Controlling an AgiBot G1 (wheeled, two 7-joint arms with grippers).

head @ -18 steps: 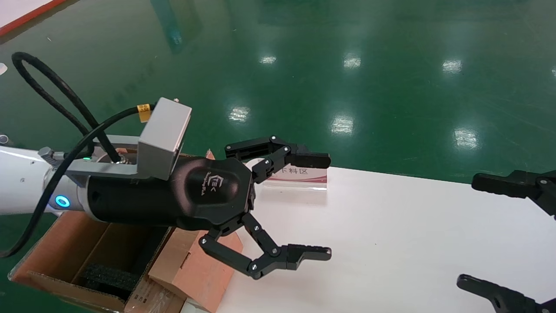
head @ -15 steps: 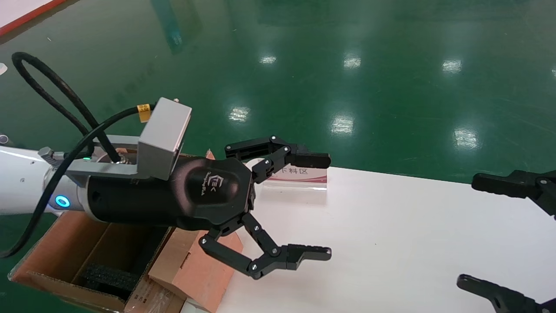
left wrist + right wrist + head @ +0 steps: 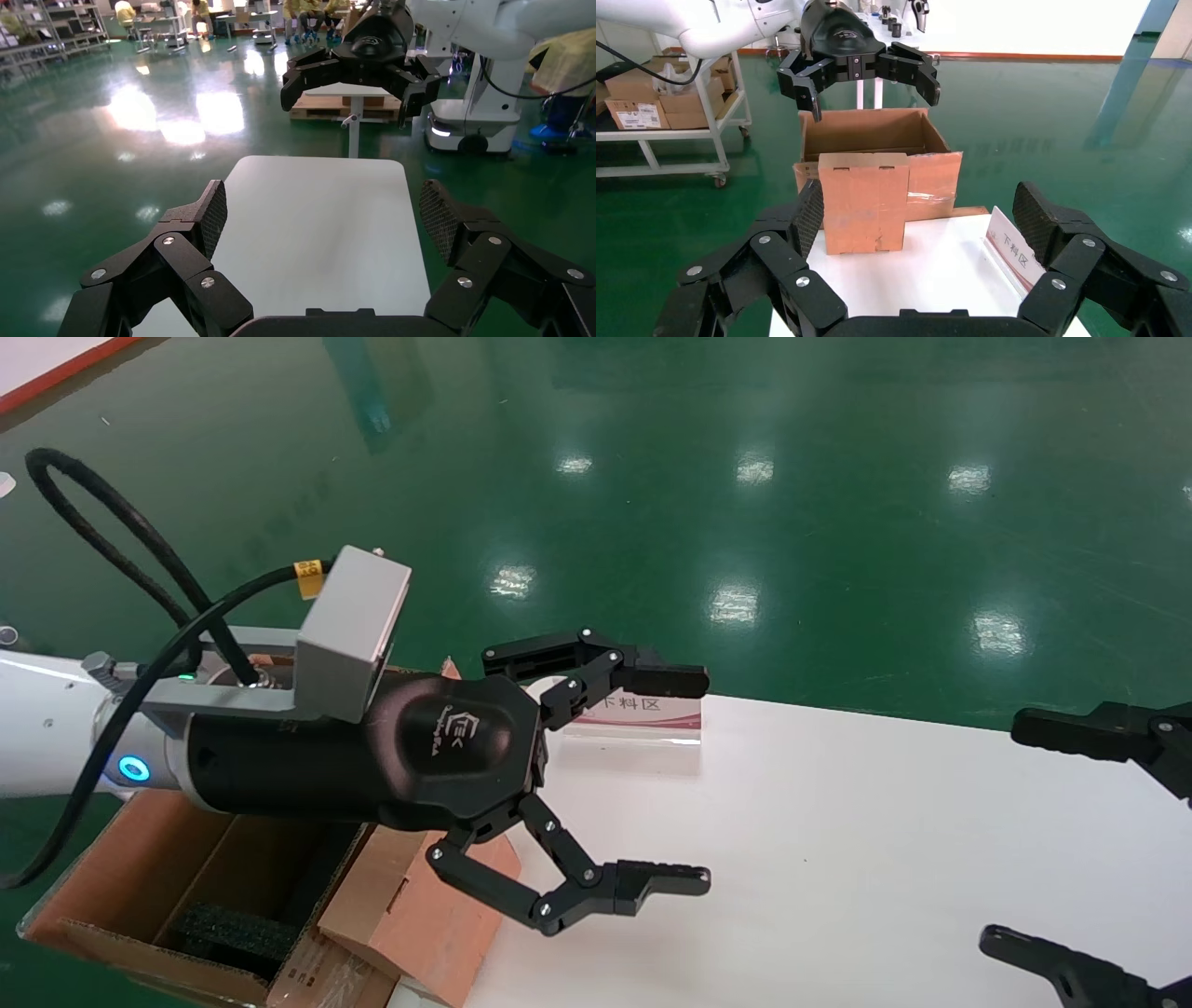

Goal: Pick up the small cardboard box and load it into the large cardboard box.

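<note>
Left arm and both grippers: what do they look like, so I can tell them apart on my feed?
The left gripper has black linkage fingers with silver screws on a black glossy body bearing a white logo. A grey camera box, a yellow-tagged black looping cable and a blue ring light sit at the white wrist. The right gripper shows matching black fingers with ribbed pads.

White table (image 3: 838,859) with small cardboard box (image 3: 863,203) and sign (image 3: 643,710)

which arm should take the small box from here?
Probably left. The left gripper hangs open right beside the small cardboard box, which stands at the table edge against the large cardboard box. The right gripper, also open, sits at the table's far end.
</note>
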